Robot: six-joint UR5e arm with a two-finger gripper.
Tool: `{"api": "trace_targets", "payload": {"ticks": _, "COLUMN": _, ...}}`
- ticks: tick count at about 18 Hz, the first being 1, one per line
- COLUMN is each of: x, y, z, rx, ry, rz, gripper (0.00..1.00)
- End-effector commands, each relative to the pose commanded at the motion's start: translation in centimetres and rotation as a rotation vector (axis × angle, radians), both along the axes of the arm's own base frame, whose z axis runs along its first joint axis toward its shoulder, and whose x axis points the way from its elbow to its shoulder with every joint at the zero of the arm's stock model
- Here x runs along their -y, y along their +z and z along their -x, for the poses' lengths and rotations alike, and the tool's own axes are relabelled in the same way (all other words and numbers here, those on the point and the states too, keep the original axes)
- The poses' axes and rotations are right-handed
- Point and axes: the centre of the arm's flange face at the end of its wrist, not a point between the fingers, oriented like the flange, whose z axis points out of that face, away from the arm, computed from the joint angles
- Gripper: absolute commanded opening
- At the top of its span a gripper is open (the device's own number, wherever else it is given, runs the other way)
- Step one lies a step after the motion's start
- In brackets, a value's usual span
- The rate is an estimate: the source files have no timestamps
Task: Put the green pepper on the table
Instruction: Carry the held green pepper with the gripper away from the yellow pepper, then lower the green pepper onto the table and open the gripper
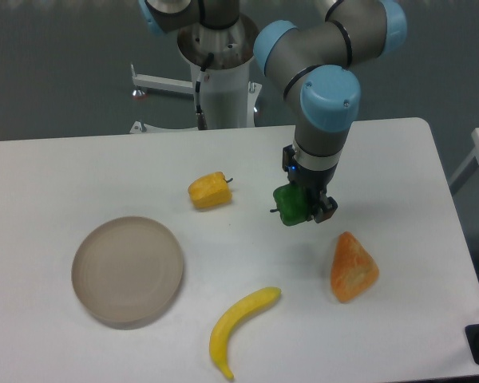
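Note:
The green pepper (289,205) is a small glossy dark-green lump held between the fingers of my gripper (303,209), right of the middle of the white table (80,171). The gripper is shut on it and points straight down. The pepper's stem sticks out to the left. The pepper hangs well above the tabletop. The wrist and fingers hide the pepper's right side.
A yellow pepper (208,191) lies left of the gripper. An orange wedge-shaped toy (353,267) sits to its lower right, a banana (238,326) near the front edge, and a round beige plate (128,270) at the left. The robot base (221,80) stands behind.

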Motion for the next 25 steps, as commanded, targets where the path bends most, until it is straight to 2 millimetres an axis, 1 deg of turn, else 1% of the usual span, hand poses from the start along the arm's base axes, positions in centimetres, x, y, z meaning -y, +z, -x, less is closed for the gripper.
{"api": "trace_targets", "payload": {"ticks": 6, "x": 0.0, "y": 0.1, "z": 0.0, "rx": -0.002, "ry": 0.002, "rz": 0.0, "gripper": 0.24}}
{"api": "trace_targets", "payload": {"ticks": 7, "x": 0.1, "y": 0.1, "z": 0.3, "rx": -0.002, "ry": -0.003, "rz": 0.0, "gripper": 0.24}}
{"api": "trace_targets", "payload": {"ticks": 8, "x": 1.0, "y": -0.2, "z": 1.5, "rx": 0.004, "ry": 0.014, "rz": 0.005, "gripper": 0.24}}
{"api": "trace_targets", "payload": {"ticks": 12, "x": 2.5, "y": -1.1, "z": 3.0, "rx": 0.02, "ry": 0.022, "rz": 0.019, "gripper": 0.25}}
{"api": "trace_targets", "payload": {"ticks": 14, "x": 3.6, "y": -2.1, "z": 3.6, "rx": 0.032, "ry": -0.023, "rz": 0.029, "gripper": 0.26}}
{"api": "trace_targets", "payload": {"ticks": 15, "x": 4.6, "y": -2.6, "z": 4.3, "rx": 0.038, "ry": -0.041, "rz": 0.035, "gripper": 0.26}}
{"api": "trace_targets", "payload": {"ticks": 16, "x": 5.1, "y": -3.0, "z": 4.4, "rx": 0.044, "ry": -0.061, "rz": 0.04, "gripper": 0.26}}
{"api": "trace_targets", "payload": {"ticks": 17, "x": 5.6, "y": -3.8, "z": 4.7, "rx": 0.056, "ry": -0.072, "rz": 0.049, "gripper": 0.26}}
{"api": "trace_targets", "payload": {"ticks": 20, "x": 8.6, "y": -5.3, "z": 7.7, "rx": 0.07, "ry": -0.109, "rz": 0.052, "gripper": 0.26}}
{"api": "trace_targets", "payload": {"ticks": 21, "x": 9.8, "y": -6.2, "z": 8.4, "rx": 0.091, "ry": -0.133, "rz": 0.052, "gripper": 0.26}}
{"api": "trace_targets", "payload": {"ticks": 22, "x": 10.5, "y": -6.9, "z": 8.7, "rx": 0.112, "ry": -0.148, "rz": 0.042, "gripper": 0.26}}
{"api": "trace_targets", "payload": {"ticks": 24, "x": 10.6, "y": -7.3, "z": 8.6, "rx": 0.125, "ry": -0.156, "rz": 0.035, "gripper": 0.26}}
{"api": "trace_targets", "payload": {"ticks": 25, "x": 10.9, "y": -8.2, "z": 8.2, "rx": 0.142, "ry": -0.163, "rz": 0.045, "gripper": 0.26}}
